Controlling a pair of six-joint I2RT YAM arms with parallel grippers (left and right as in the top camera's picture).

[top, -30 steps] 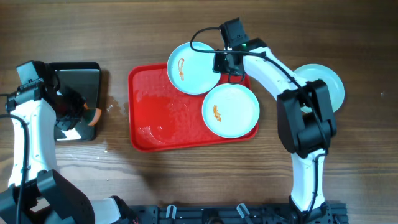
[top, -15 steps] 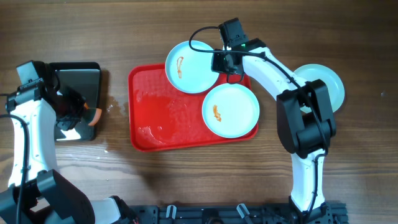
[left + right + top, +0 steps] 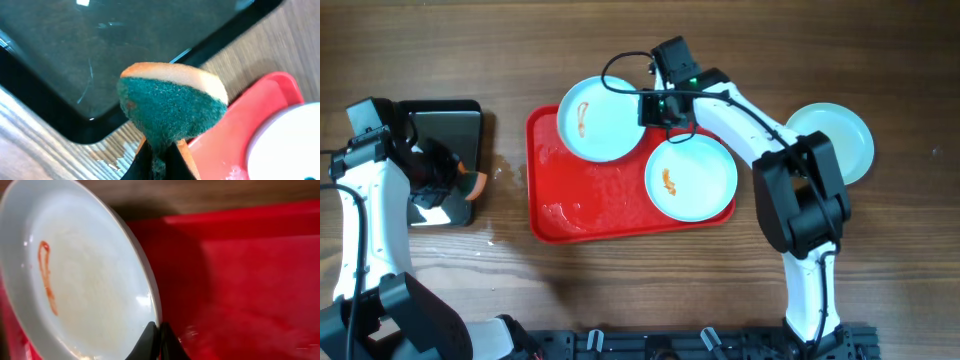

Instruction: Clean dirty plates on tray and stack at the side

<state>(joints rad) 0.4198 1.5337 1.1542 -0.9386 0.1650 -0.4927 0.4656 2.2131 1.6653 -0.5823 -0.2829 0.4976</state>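
The red tray (image 3: 580, 205) lies mid-table. My right gripper (image 3: 648, 108) is shut on the right rim of a pale plate (image 3: 600, 118) with an orange-red smear, held tilted over the tray's far left corner; the wrist view shows the plate (image 3: 80, 280) pinched between my fingers (image 3: 159, 339). A second smeared plate (image 3: 700, 170) lies on the tray's right half. A third plate (image 3: 835, 140), plain, lies on the table at the right. My left gripper (image 3: 448, 178) is shut on a green-and-orange sponge (image 3: 172, 107) over the black pan's right edge.
A black rectangular pan (image 3: 445, 130) stands at the far left, under my left arm; it also shows in the left wrist view (image 3: 100, 55). Water drops lie on the wood between the pan and the tray. The tray's left half is wet.
My right gripper has carried the smeared plate to the left, from the tray's far middle to over its far left corner. The left arm has not moved.
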